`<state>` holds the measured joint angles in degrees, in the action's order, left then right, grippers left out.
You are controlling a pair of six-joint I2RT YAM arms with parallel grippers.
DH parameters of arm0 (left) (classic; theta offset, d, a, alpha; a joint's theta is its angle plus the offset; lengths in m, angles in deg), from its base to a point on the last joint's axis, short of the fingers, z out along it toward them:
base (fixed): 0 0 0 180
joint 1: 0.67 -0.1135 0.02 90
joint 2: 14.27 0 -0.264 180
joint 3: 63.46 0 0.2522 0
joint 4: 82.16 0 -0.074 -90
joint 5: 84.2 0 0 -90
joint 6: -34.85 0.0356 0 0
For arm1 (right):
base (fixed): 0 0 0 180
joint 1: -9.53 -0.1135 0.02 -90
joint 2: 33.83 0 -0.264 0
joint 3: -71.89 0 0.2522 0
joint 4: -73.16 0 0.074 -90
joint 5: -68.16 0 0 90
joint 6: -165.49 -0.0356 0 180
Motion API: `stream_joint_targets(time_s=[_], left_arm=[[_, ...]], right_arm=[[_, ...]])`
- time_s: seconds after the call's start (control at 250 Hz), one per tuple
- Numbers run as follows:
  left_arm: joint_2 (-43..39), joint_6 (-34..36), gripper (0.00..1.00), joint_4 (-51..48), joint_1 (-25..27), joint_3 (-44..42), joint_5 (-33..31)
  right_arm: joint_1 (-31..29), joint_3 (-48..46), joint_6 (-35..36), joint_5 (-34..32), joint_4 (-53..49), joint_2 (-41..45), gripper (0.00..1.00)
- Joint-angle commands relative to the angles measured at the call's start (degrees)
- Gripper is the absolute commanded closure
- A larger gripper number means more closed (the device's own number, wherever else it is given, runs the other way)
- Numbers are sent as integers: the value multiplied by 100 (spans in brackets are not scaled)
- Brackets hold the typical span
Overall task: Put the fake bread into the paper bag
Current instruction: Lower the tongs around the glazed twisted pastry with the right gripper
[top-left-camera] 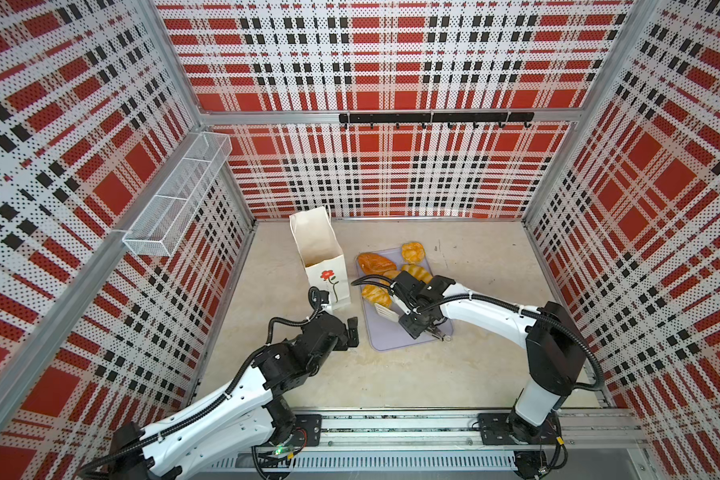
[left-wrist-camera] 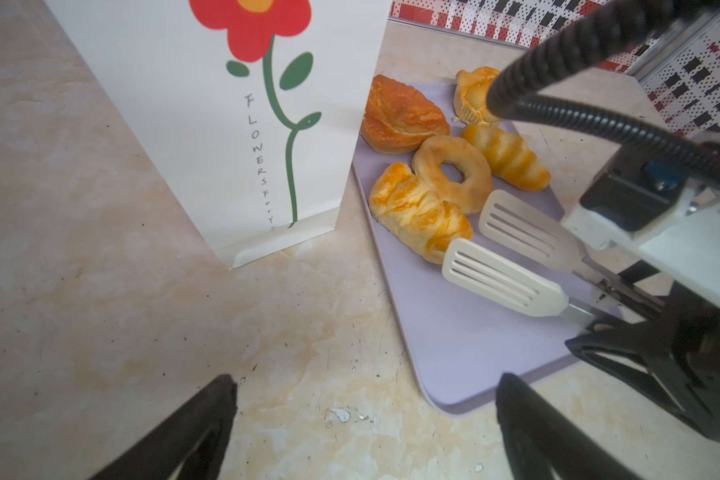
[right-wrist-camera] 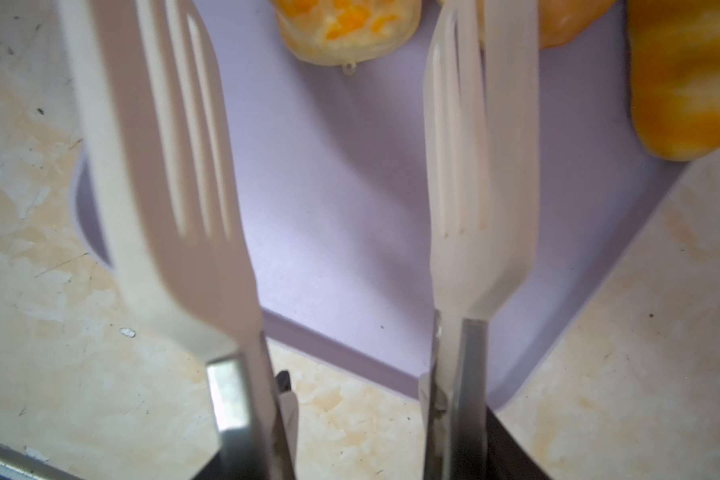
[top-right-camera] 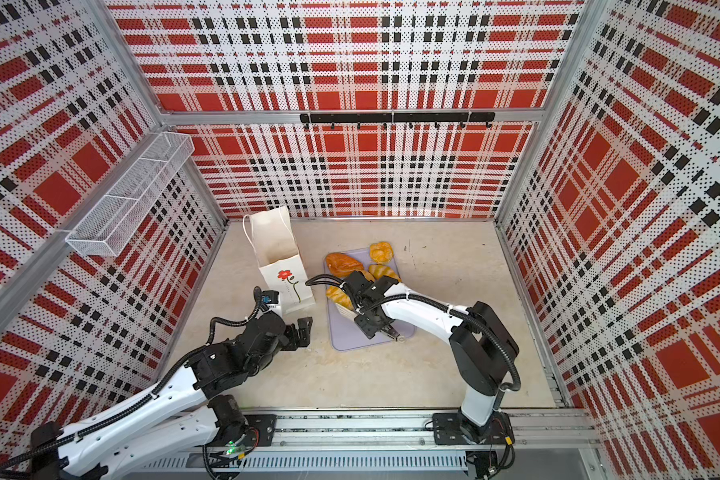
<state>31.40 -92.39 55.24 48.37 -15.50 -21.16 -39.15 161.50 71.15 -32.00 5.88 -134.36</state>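
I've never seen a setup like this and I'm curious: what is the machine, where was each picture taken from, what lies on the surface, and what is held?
Two robot arms work over a tabletop. Two pictures look down from overhead; two come from cameras on the arms' wrists. A white paper bag stands beside a lilac tray carrying five toy pastries: a dark loaf, a bun, a doughnut and two croissants. The right tool grips white tongs, their ends apart over the tray. The left tool is open and empty.
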Motion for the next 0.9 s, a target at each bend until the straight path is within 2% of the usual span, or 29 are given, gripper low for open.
stream_joint_targets(time_s=[0.0,0.556,0.896], left_arm=[[-83,-88,1,-26,-43,-69,-20],[-175,-127,1,-107,-43,-106,-13],[-231,-142,1,-124,-43,-128,-11]], right_arm=[[-34,270,150,-253,-34,-192,42],[-107,742,386,-258,-139,-650,43],[-129,747,308,-193,-255,-580,44]])
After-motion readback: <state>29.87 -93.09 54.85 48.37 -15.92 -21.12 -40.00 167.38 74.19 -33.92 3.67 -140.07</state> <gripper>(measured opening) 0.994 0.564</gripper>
